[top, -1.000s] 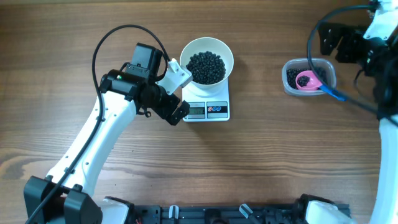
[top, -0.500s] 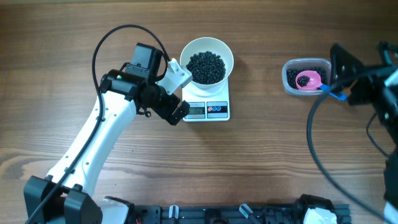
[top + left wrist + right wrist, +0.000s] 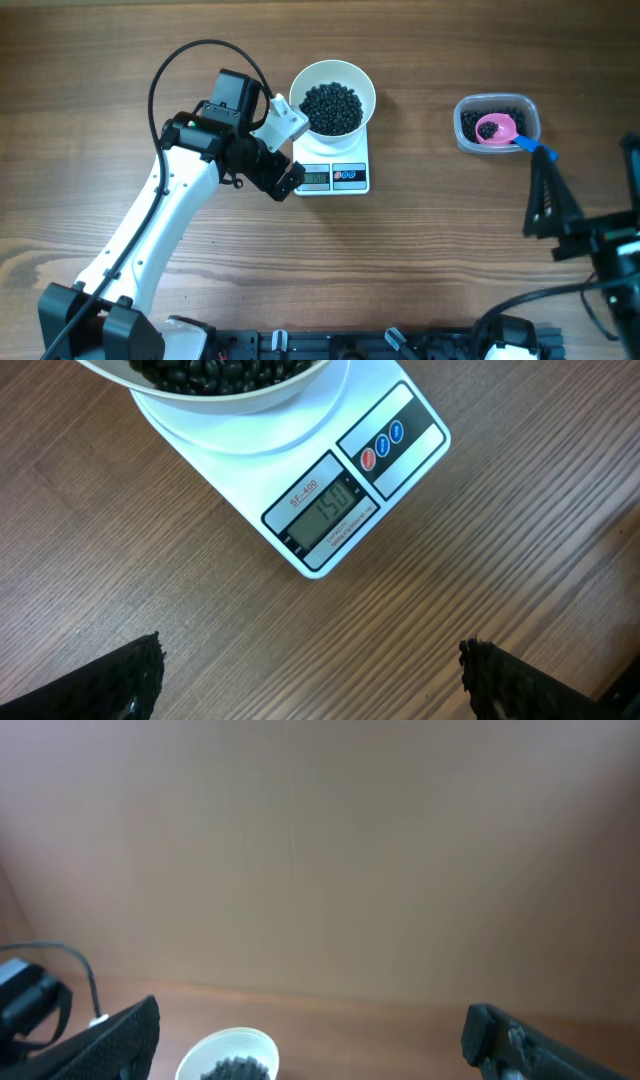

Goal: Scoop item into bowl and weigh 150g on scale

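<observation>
The wooden table point(image 3: 100, 60) carries all items. The left gripper point(image 3: 315, 695) stands fully spread and empty, just beside the scale point(image 3: 333, 176). The right gripper point(image 3: 310, 1040) is equally wide and empty, well apart. The bowl point(image 3: 366, 85) sits on the scale, whose display reads 150. The clear tub point(image 3: 466, 137) contains a pink scoop point(image 3: 495, 128). The beads point(image 3: 331, 107) lie in the bowl.

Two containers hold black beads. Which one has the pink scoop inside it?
The clear plastic tub on the right holds the pink scoop; the white bowl on the scale contains only beads.
</observation>
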Controlling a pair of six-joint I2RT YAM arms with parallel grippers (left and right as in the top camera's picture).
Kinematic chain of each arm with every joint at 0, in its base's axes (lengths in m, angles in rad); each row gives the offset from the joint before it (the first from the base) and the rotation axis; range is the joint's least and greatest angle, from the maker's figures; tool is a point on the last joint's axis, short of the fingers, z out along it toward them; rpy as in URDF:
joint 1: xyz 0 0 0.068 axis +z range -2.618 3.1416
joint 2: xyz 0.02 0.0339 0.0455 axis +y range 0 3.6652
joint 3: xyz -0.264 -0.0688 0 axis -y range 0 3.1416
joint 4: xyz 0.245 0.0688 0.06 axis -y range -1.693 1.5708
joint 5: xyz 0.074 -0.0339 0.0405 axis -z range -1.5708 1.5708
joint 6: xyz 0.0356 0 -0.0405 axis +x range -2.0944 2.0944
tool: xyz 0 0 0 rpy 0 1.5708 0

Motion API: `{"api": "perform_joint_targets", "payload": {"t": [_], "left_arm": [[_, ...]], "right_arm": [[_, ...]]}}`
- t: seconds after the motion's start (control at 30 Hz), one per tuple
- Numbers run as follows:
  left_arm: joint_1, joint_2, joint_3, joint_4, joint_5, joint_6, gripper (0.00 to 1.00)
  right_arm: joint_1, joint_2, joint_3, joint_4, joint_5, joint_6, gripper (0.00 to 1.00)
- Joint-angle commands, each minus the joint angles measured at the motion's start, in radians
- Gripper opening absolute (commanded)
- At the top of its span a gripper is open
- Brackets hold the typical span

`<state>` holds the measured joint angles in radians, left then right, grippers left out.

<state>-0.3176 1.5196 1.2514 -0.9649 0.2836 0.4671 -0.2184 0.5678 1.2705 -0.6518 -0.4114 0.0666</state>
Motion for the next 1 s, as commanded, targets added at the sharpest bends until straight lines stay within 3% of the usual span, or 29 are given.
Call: {"api": "perform_joint_targets", "payload": {"t": [0.0,0.37,0.63,0.97], "left_arm": [[0.006,0.005,0.007,0.0,0.015,0.016,1.0],[0.006,0.005,0.007,0.0,0.014,0.016,1.0],[0.006,0.005,0.007,0.0,0.015,0.016,1.0],[0.006,0.005,0.007,0.0,0.014,0.016,1.0]], "right_arm": [[0.005,-0.117,-0.155,0.106,-0.016,0.013,1.0],[0.005,-0.433,-0.544,0.446,-0.035,0.014,1.0],[0.005,-0.56,-0.663,0.513,-0.035,0.016,1.0],[0.086,-0.563,-0.699,0.533,-0.02,0.012,1.0]]}}
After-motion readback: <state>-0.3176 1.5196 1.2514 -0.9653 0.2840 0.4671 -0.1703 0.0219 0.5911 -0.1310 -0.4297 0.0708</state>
